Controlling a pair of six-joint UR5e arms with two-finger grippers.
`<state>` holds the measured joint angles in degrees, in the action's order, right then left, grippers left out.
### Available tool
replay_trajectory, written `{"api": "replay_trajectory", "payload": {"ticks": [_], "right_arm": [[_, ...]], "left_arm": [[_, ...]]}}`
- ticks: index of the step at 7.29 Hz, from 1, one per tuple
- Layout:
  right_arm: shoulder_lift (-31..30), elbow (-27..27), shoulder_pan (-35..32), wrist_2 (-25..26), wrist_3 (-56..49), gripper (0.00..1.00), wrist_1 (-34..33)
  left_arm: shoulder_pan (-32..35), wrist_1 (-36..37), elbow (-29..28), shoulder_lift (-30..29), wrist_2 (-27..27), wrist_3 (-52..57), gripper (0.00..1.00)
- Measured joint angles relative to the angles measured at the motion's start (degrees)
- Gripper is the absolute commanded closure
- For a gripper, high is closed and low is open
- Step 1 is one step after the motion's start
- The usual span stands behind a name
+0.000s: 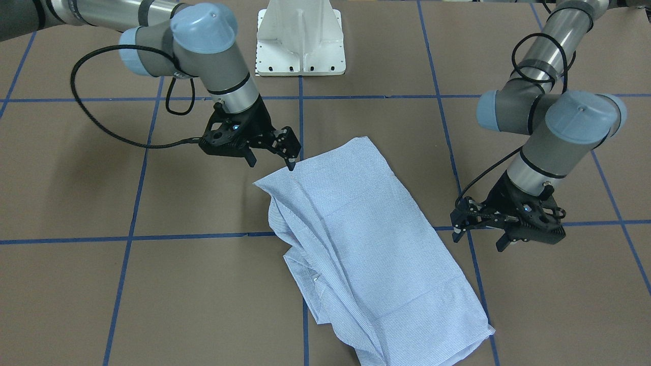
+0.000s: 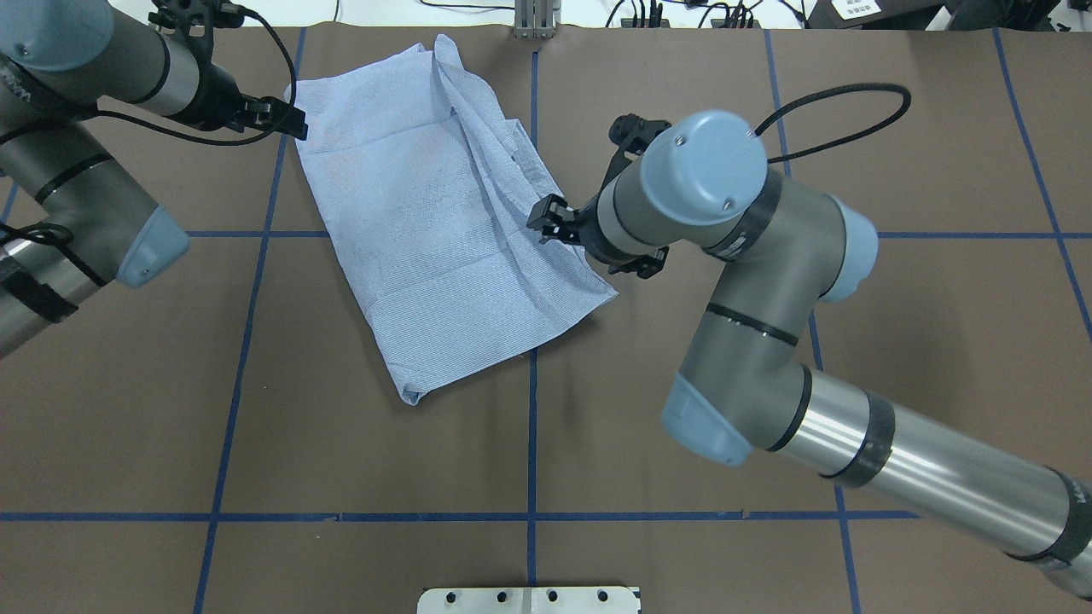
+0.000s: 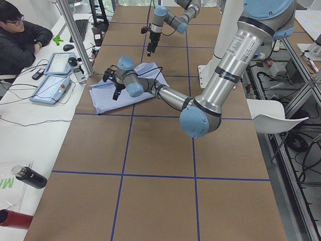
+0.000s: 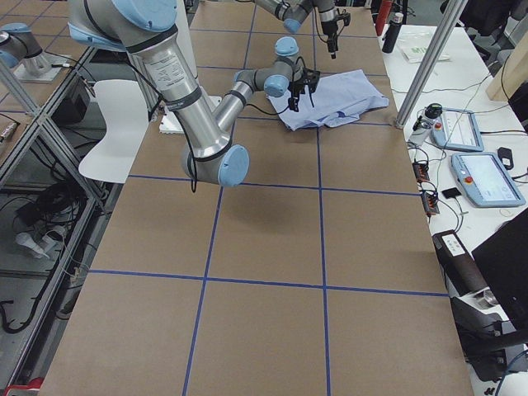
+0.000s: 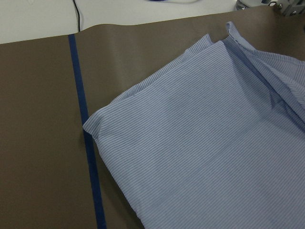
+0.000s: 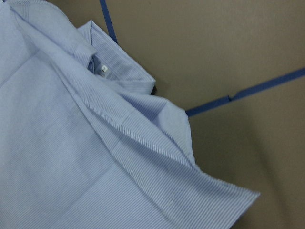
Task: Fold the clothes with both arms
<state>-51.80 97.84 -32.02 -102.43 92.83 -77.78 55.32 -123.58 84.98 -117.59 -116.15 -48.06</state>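
Blue-striped shirt lies flat on the counter, folded to a long rough rectangle and set askew over the tape grid. No sleeves in sight, so I judge them tucked inside. One long side of the shirt is smooth. The other is bunched in loose pleats, and the right wrist view shows the collar and label among them.

The right claw is above the shirt's robot-side short hem, near the pleated corner. Its jaws are wide apart with nothing between them. One fingertip is well above the hem edge, not touching it. The claw is tilted a little, still high over the cloth.

The left claw is just beside the shirt's smooth long side, clear of the cloth. Its jaws are spread and hold nothing.

Judgement: the lengthwise folds look done and a crosswise fold remains. The claws flank the shirt so each can take one side and carry the hem over evenly. Risk: the pleated side is loose, and a pinch there may catch only the top layer and drag the stack open.
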Motion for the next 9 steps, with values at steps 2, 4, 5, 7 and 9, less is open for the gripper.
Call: {"api": "replay_trajectory", "payload": {"ticks": [2, 4, 5, 7, 9], "right_arm": [[1.0, -1.7, 5.3, 6.6, 8.3, 0.1, -0.5], [3.2, -7.0, 7.2, 10.6, 12.4, 0.25, -0.3], [4.1, -9.1, 7.7, 11.9, 13.5, 0.27, -0.3], [4.4, -11.4, 8.3, 12.6, 14.3, 0.27, -0.3], [3.8, -12.2, 8.9, 12.8, 14.1, 0.26, -0.3]], "left_arm": [[-2.9, 0.9, 5.0, 2.2, 0.2, -5.8, 0.0], [-5.2, 1.0, 6.9, 2.6, 0.4, -9.5, 0.0], [-5.7, 1.1, 7.3, 2.6, 0.4, -10.3, 0.0], [-6.1, 1.1, 7.5, 2.6, 0.4, -10.8, 0.0], [-6.3, 1.1, 7.5, 2.7, 0.4, -10.9, 0.0]]}}
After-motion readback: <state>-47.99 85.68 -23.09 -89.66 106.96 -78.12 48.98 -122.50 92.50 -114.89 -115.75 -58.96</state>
